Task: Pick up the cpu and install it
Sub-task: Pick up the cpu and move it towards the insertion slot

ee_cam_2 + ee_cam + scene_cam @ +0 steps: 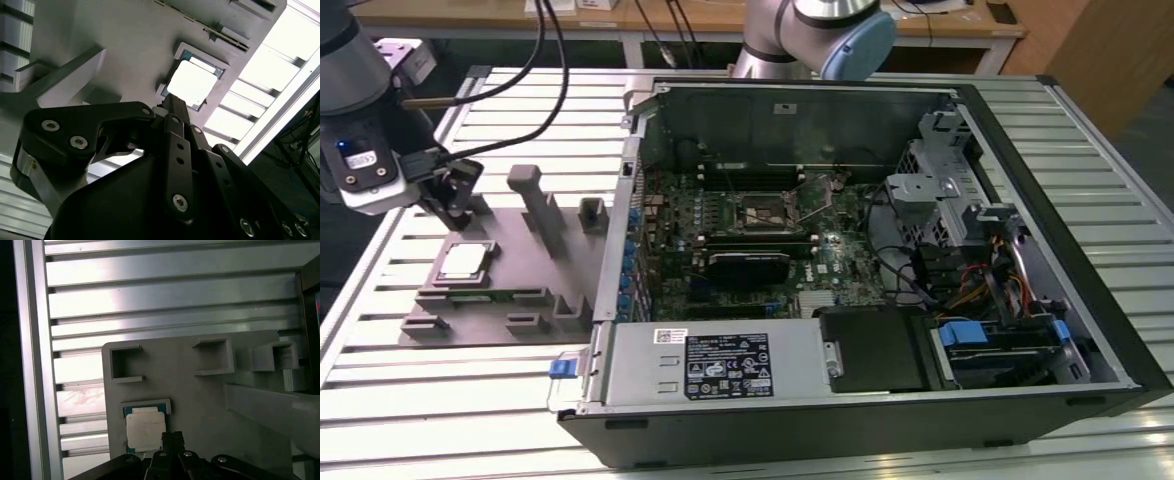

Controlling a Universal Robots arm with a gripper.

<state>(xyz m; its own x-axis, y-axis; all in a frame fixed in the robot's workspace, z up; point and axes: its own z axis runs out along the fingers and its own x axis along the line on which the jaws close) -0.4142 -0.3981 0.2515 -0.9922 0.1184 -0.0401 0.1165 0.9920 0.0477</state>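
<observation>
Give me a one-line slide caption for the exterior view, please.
Gripper close to the cpu, which lies in its grey tray beside the open computer case.

The scene is carried by a table (454, 390) of ribbed aluminium slats, on which two things are laid directly. An open black computer case (854, 430) is set towards the exterior view's right, and a flat grey tray (514, 268) just beside it towards the exterior view's left. On the tray, raised blocks (534, 200) and open-sided pockets (214, 357) are seen, and the cpu (462, 262) is held flat in what appears to be a shallow square recess.
</observation>
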